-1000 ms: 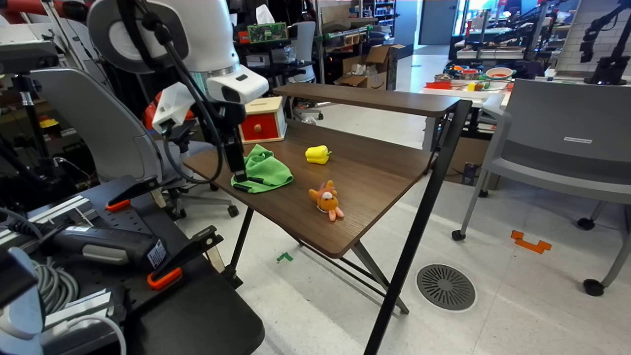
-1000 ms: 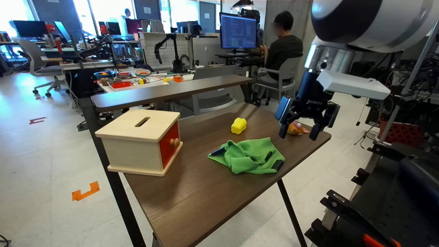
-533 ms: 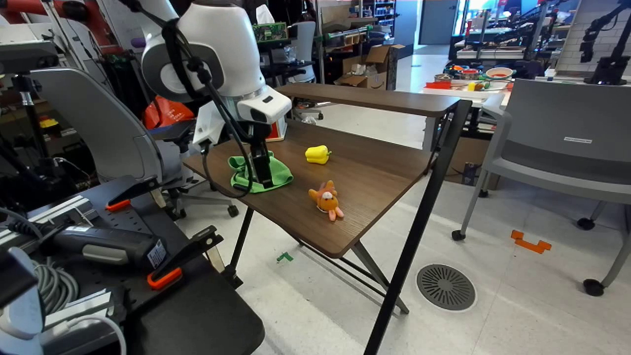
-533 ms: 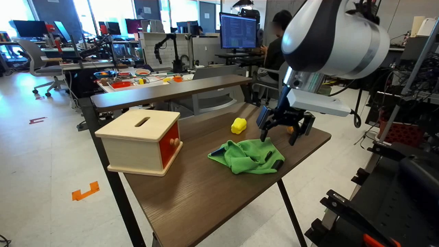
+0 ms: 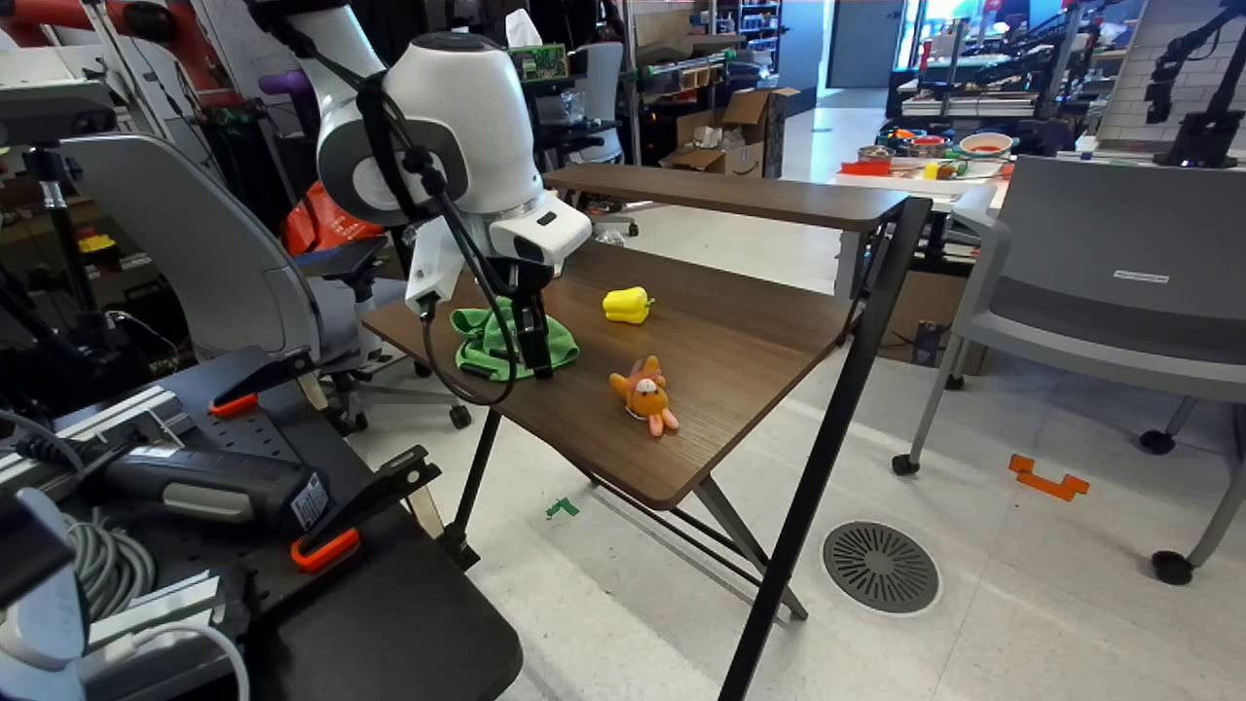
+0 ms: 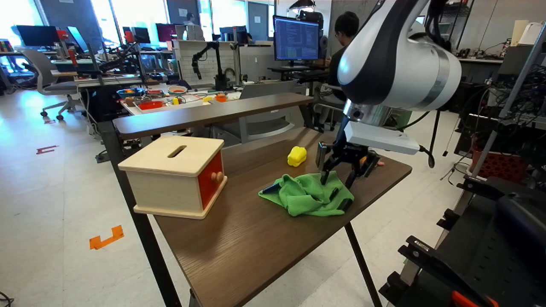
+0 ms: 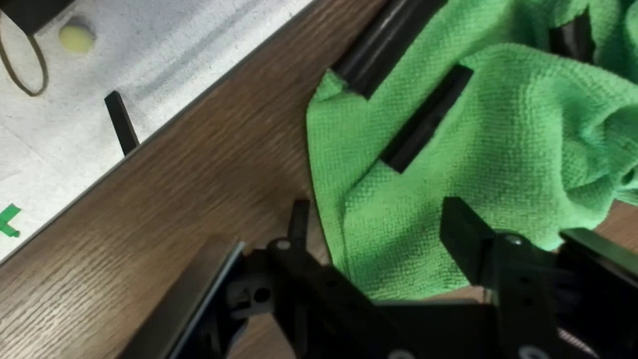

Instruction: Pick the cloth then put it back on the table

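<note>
we had the green cloth (image 6: 298,198) on the counter (image 6: 247,251), our claw (image 6: 337,180) spread wide over the cloth's edge, holding nothing.

left to right in an exterior view, we saw the wooden box (image 6: 170,187), the rumpled cloth with a yellow pepper (image 6: 297,156) behind it, then the claw, partly hiding an orange-and-pink toy (image 6: 380,163).

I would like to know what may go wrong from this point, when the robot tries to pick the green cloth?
The hand is open, with one finger over the table and the other over the green cloth, so closing might pinch only a thin edge and slip. The cloth lies near the table's edge, so a lost grip could let it slide off. The hand could also nudge the nearby orange toy.
</note>
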`<state>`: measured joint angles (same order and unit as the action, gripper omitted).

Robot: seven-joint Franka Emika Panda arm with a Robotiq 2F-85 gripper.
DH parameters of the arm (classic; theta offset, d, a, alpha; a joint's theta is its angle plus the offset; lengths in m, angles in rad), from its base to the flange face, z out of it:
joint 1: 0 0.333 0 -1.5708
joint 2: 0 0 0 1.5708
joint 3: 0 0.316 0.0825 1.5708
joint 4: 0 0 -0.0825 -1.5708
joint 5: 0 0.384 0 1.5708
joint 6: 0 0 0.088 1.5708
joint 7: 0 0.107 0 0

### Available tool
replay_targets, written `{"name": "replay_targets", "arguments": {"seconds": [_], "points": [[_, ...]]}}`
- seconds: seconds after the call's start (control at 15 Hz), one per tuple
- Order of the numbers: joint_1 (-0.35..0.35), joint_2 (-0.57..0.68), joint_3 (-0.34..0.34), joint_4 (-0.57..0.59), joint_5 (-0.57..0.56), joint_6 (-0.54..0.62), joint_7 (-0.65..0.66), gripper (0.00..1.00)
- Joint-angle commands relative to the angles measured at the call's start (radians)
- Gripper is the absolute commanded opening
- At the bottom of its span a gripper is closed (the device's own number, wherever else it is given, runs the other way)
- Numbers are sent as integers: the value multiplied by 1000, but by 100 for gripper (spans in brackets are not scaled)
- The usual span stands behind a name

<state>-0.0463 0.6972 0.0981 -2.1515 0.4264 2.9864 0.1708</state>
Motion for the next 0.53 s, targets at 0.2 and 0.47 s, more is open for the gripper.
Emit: {"name": "replay_targets", "arguments": {"seconds": [0.2,0.47], "points": [[-10,5,5,9,-25,18,23,16],[-19,3,1,3,-24,13,22,0]]}}
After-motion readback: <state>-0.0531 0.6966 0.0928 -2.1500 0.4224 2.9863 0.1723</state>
